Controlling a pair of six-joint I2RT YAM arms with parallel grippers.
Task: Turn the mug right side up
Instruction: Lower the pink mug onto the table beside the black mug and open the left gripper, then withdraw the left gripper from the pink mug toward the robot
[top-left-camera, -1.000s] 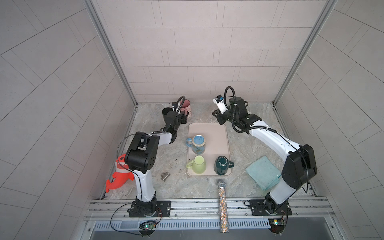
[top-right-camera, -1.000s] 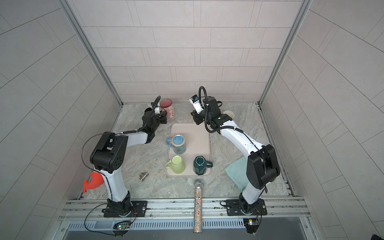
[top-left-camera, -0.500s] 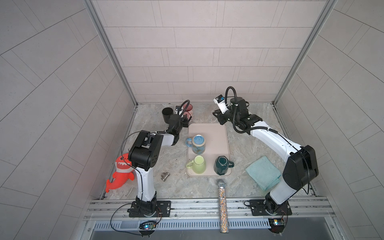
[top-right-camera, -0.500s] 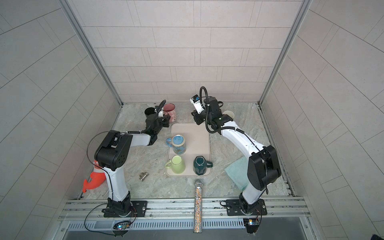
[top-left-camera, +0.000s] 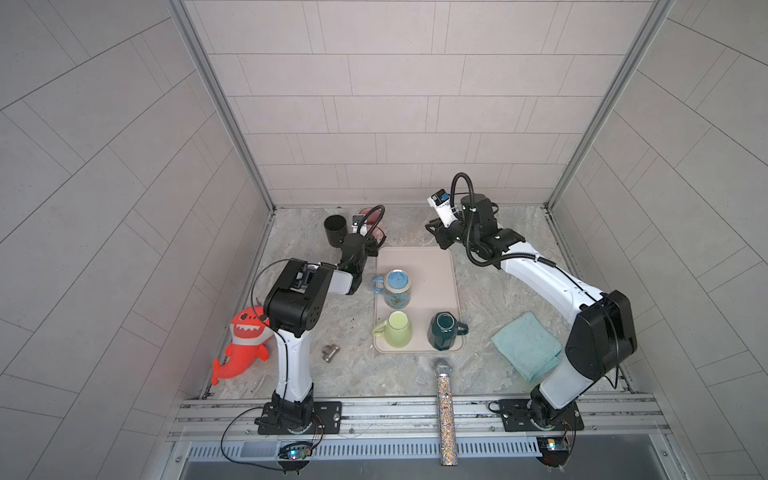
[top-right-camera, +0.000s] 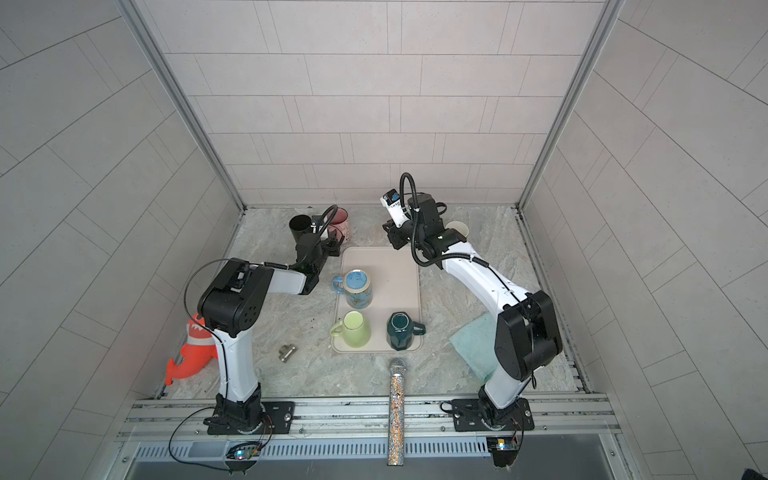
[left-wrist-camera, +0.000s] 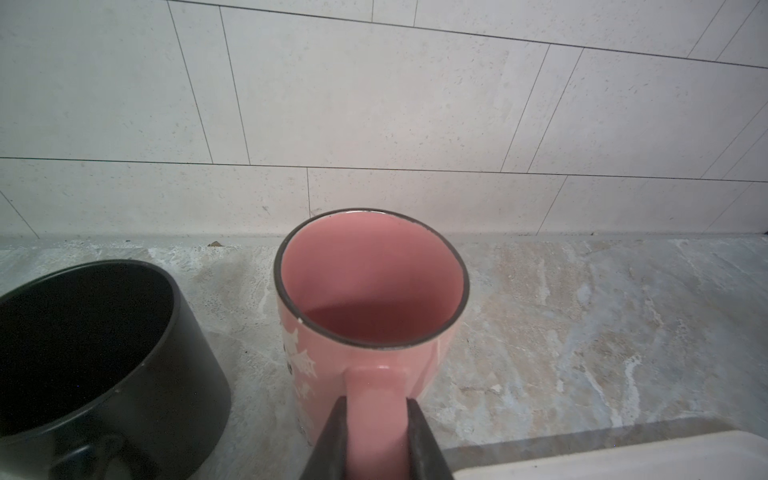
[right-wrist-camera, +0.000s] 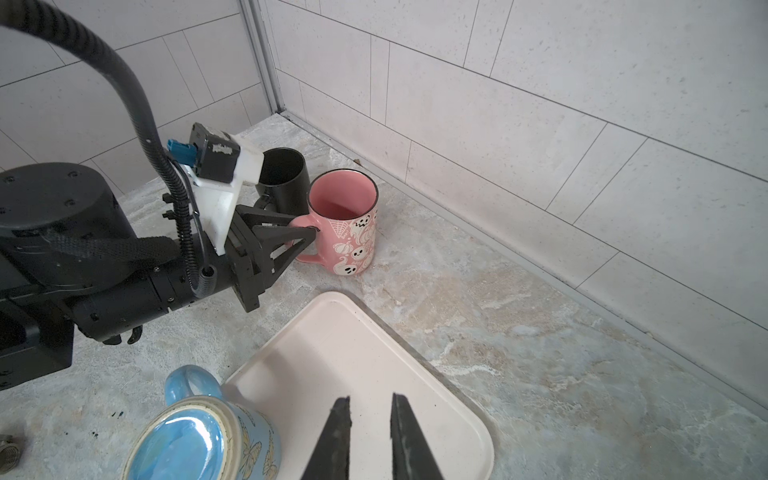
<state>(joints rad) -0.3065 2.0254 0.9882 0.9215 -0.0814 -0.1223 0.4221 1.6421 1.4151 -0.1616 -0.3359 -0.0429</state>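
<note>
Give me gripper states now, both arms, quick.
Left gripper: closed on the handle of the pink ghost mug.
Right gripper: jaws slightly apart, holding nothing.

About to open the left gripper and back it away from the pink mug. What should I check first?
1. Pink mug mouth up: ok.
2. Base flat on the table: ok.
3. Left gripper shut on the handle alone: ok.
4. Gap to the black mug: ok, narrow.
5. Right gripper empty, above the tray: ok.
</note>
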